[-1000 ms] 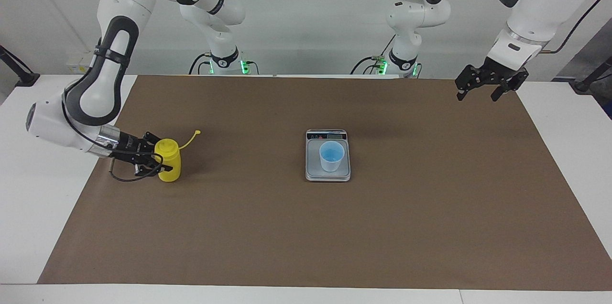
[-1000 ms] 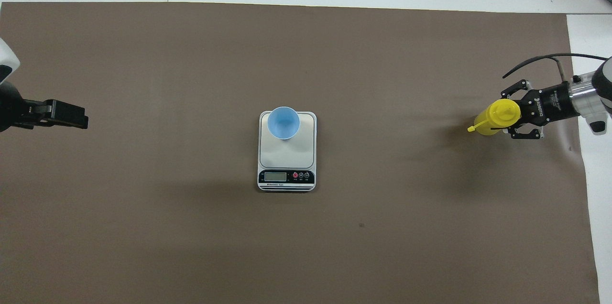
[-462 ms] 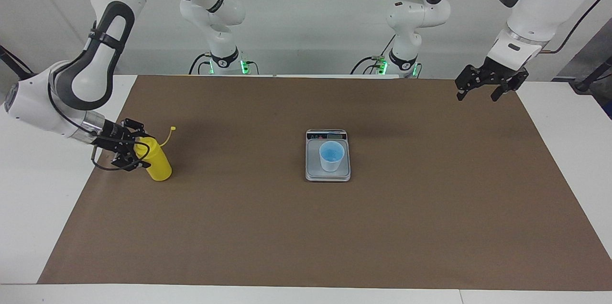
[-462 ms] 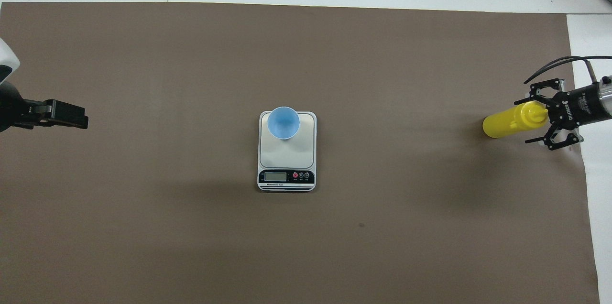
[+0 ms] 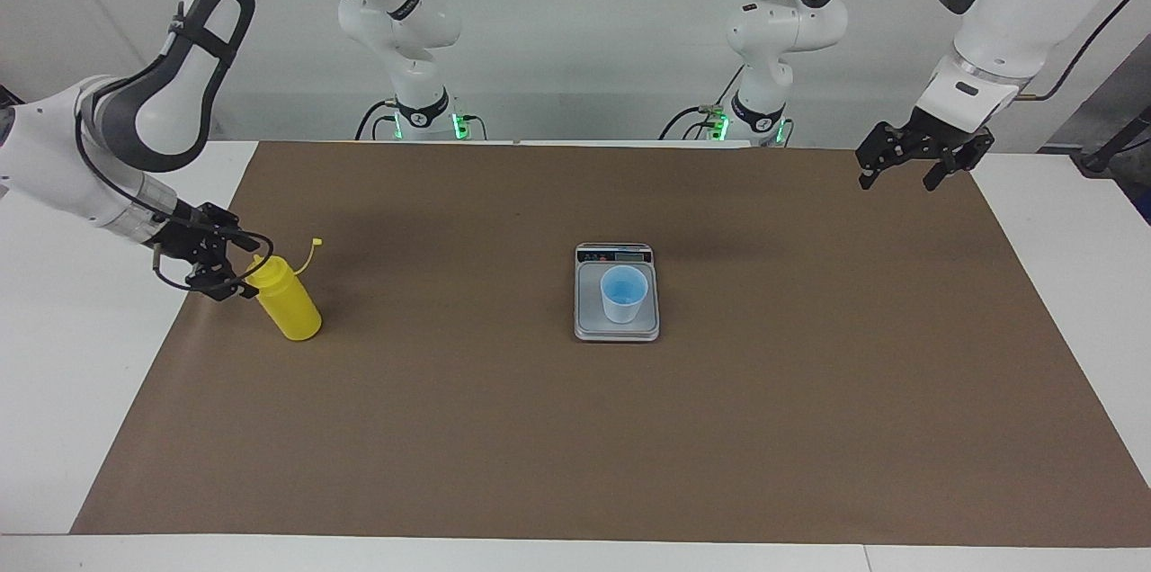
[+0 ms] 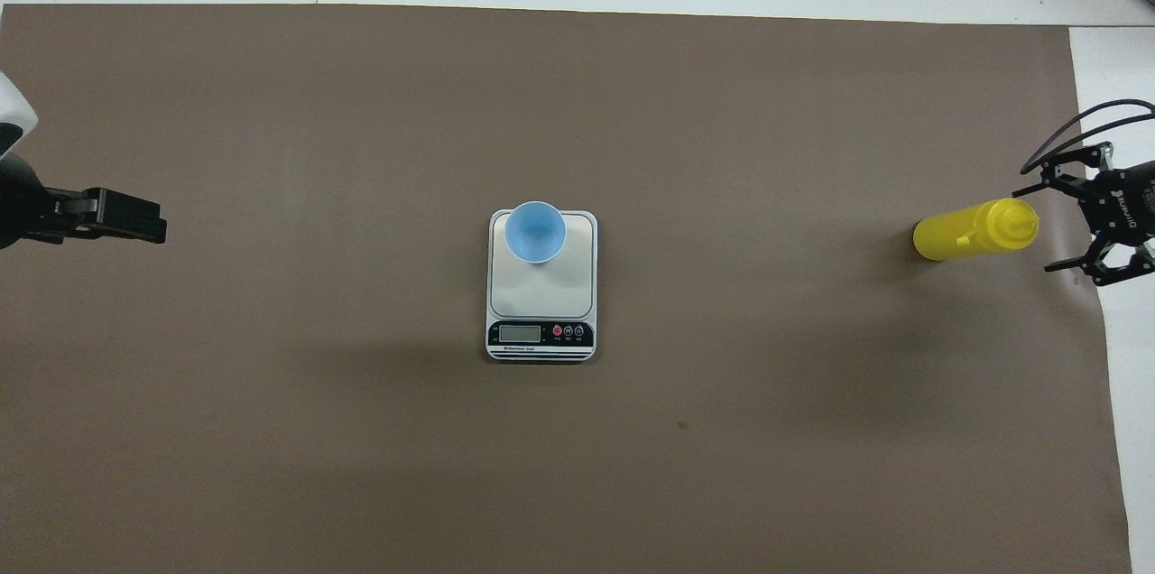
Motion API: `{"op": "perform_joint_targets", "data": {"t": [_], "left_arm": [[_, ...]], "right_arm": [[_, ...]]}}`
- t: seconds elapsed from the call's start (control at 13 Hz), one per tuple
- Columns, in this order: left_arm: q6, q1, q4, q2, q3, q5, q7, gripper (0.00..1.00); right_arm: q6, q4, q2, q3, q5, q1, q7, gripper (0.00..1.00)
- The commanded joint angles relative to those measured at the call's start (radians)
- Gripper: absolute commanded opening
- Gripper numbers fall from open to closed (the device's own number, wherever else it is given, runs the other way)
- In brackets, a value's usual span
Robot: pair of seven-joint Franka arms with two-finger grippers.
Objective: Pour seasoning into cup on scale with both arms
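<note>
Facing view gives you the right tool (image 5: 225, 271) low at the right arm's end of the surface (image 5: 809, 428), its fingers spread wide and pinching nothing. One finger sits just beside the top of the seasoning (image 5: 286, 299); you cannot tell whether it touches. That yellow bottle stands upright on its base, with the thin cap (image 5: 315, 243) sticking up by the nozzle. From overhead you see the open fingers (image 6: 1074, 263) either side of a gap, clear of the bottle's nozzle. Well apart, at mid-surface, the scale (image 5: 617, 324) carries the cup (image 5: 623, 294) upright on its plate. Your left tool (image 5: 908, 160) waits in the air over the left arm's end, fingers apart and empty.
</note>
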State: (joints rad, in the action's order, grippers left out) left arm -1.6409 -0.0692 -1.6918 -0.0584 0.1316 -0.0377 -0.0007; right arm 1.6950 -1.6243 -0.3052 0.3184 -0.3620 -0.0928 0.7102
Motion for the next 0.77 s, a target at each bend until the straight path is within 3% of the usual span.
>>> {"op": "perform_joint_targets", "data": {"t": [0.0,0.23,0.46,0.69], "left_arm": [[-0.008,-0.017,-0.029,-0.029,0.008,-0.018,0.013,1.00],[-0.008,-0.017,-0.029,-0.029,0.008,-0.018,0.013,1.00],[-0.008,-0.017,-0.029,-0.029,0.008,-0.018,0.013,1.00],[-0.008,-0.017,-0.029,-0.029,0.008,-0.018,0.013,1.00]], "right_arm": [[0.020,-0.026,0.064,-0.015,0.035,0.007,-0.069,1.00],[0.020,-0.026,0.093,-0.022,0.054,0.054,-0.141,1.00],[0.005,-0.029,0.139,-0.025,0.217,0.172,-0.231,1.00],[-0.009,-0.032,0.195,-0.025,0.270,0.254,-0.389,1.00]]}}
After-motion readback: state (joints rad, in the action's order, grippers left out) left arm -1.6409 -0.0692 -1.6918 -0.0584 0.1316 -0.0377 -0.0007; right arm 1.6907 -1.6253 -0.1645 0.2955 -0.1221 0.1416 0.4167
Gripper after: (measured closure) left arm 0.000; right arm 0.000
